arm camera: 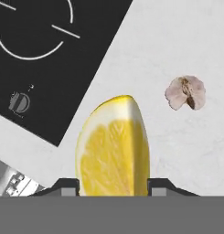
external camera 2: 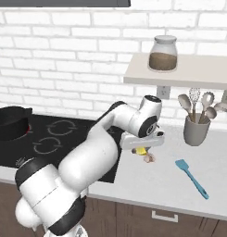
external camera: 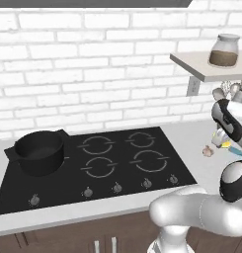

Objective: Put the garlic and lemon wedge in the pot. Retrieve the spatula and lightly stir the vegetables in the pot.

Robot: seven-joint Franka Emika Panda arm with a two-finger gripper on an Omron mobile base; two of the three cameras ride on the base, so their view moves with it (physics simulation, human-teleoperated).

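My gripper (arm camera: 113,188) is shut on the lemon wedge (arm camera: 114,146), a bright yellow piece held between the two fingertips (arm camera: 67,187). It hangs just over the grey counter, right of the cooktop. In the right base view the gripper (external camera 2: 141,149) holds the wedge (external camera 2: 141,151) beside the garlic (external camera 2: 149,158). The garlic (arm camera: 185,93), a small whitish-tan lump, lies on the counter apart from the wedge. The teal spatula (external camera 2: 191,178) lies flat on the counter further right. The black pot (external camera: 38,150) stands on the cooktop's leftmost burner, far from the gripper.
The black cooktop (external camera: 122,163) has knobs along its front edge. A grey holder (external camera 2: 196,130) with several utensils stands at the back of the counter. A shelf (external camera 2: 179,74) above it carries a glass jar (external camera 2: 162,53).
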